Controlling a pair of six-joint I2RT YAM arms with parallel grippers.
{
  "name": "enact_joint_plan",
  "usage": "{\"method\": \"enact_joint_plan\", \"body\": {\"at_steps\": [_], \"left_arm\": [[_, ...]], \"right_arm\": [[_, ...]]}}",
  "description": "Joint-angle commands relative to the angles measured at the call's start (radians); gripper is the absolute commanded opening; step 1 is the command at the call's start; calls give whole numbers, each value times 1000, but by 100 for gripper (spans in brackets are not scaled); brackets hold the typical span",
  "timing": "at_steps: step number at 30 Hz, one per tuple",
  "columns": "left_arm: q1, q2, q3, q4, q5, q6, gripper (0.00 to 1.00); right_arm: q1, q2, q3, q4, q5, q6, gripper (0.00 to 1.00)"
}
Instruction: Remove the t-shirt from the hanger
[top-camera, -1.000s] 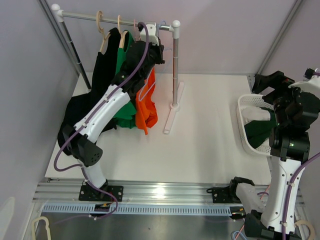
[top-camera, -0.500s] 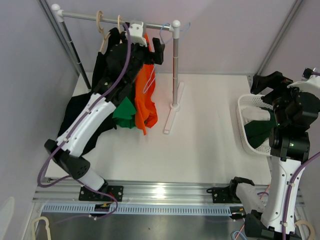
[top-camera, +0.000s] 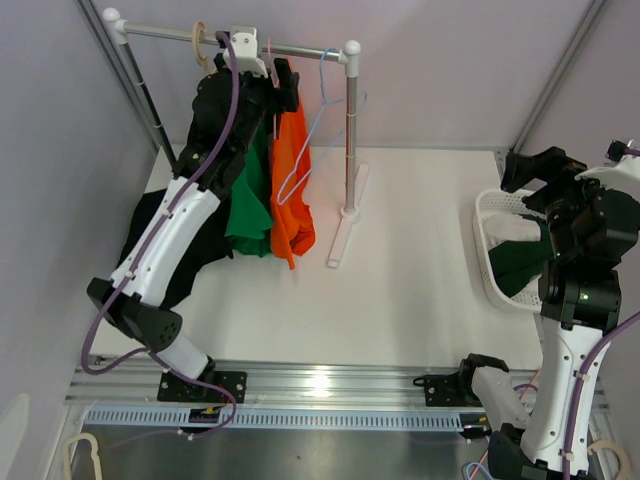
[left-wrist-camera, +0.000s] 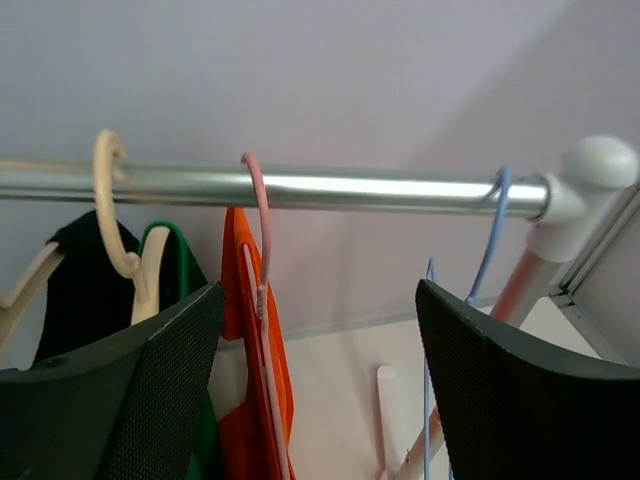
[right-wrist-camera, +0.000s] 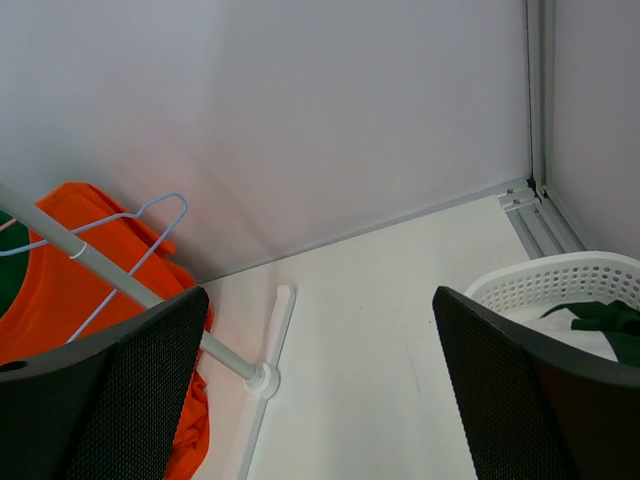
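Note:
An orange t-shirt (top-camera: 291, 190) hangs on a pink hanger (left-wrist-camera: 262, 215) hooked over the silver rail (left-wrist-camera: 330, 188). In the left wrist view the orange t-shirt (left-wrist-camera: 250, 400) hangs just inside the left finger. My left gripper (top-camera: 287, 88) is raised close under the rail, open, and the pink hanger with the orange t-shirt sits between its jaws (left-wrist-camera: 320, 400). Off at the right, my right gripper (top-camera: 548, 172) hovers over the basket, wide open and empty (right-wrist-camera: 320, 390).
A green shirt (top-camera: 250, 200) and a black one (top-camera: 160, 240) hang on cream hangers (left-wrist-camera: 118, 215) left of the orange. An empty blue hanger (top-camera: 312, 140) hangs by the rack's upright post (top-camera: 351, 130). A white basket (top-camera: 488, 255) holds a green garment.
My left arm rose a little and shifted left, and its jaws went from shut to open. The blue hanger now hangs free. The right arm stayed still.

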Motion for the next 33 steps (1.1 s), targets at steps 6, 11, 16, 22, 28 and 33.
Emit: {"method": "enact_joint_plan", "body": {"at_steps": [6, 11, 16, 22, 28, 33], "left_arm": [[28, 122, 103, -74, 21, -28, 78], [38, 208, 213, -143, 0, -30, 74], [46, 219, 212, -140, -26, -33, 57], [49, 216, 207, -143, -66, -20, 44], [63, 224, 262, -166, -51, -11, 1], [66, 231, 448, -232, -25, -10, 1]], "right_arm": [[6, -18, 14, 2, -28, -8, 99], [8, -21, 8, -1, -28, -11, 100], [9, -21, 3, 5, -28, -11, 99], [9, -17, 5, 12, -40, -1, 100], [9, -15, 5, 10, -49, 3, 99], [12, -6, 14, 4, -80, 0, 99]]}}
